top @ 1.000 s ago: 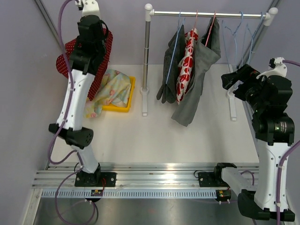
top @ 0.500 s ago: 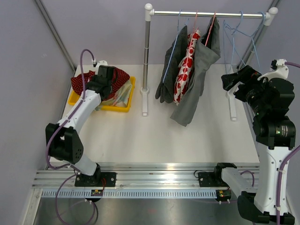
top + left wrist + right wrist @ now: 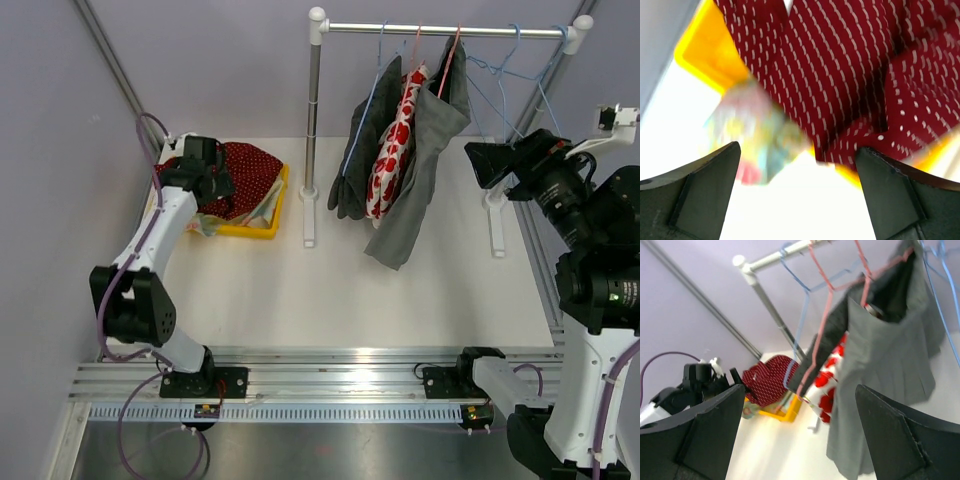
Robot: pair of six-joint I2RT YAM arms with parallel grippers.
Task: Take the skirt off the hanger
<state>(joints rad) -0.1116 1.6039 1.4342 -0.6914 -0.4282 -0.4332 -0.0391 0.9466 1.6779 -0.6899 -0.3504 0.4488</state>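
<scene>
In 1 s the left gripper (image 3: 206, 165) dropped from overhead, bringing the red dotted skirt (image 3: 248, 170) onto the yellow bin (image 3: 268, 229). It now seems released, though the wrist view is blurred. The right gripper (image 3: 488, 164) rose slightly.

tray (image 3: 262, 232): yellow, far left of table (image 3: 330, 290)
pastel floral cloth (image 3: 757, 137): in tray, spilling over rim
rail (image 3: 440, 31): metal bar on white-capped posts, far side
</scene>
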